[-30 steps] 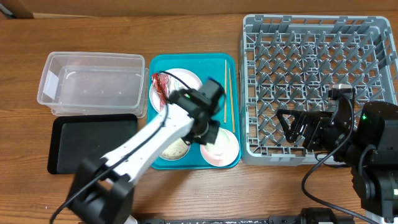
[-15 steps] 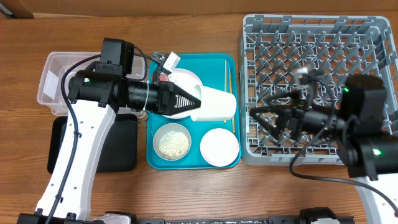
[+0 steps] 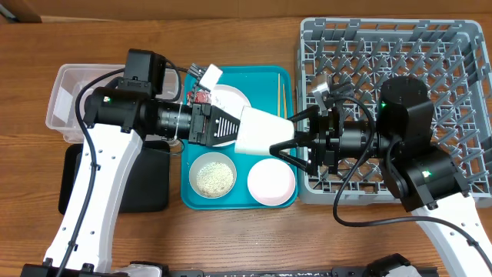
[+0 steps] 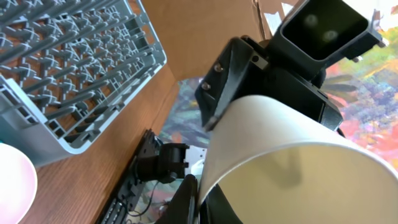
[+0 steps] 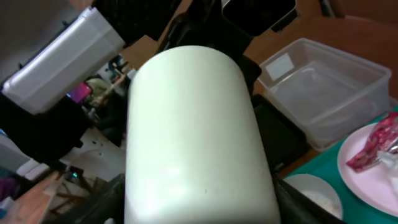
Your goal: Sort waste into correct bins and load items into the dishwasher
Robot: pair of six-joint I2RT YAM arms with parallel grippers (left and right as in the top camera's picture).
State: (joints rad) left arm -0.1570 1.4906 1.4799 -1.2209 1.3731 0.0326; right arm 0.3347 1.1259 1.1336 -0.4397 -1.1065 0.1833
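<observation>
High above the teal tray (image 3: 257, 81), the white cup (image 3: 261, 135) lies sideways in the air. The left tool (image 3: 238, 128) is clamped on one end. The right tool (image 3: 295, 140) is spread wide, its fingers either side of the other end; whether they touch it I cannot tell. The grey dish rack (image 3: 392, 73) sits beside the tray on the tabletop.

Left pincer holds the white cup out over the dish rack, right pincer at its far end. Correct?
No. The overhead view shows the left pincer holding the white cup over the teal tray, short of the dish rack. The right pincer is at its far end.
</observation>
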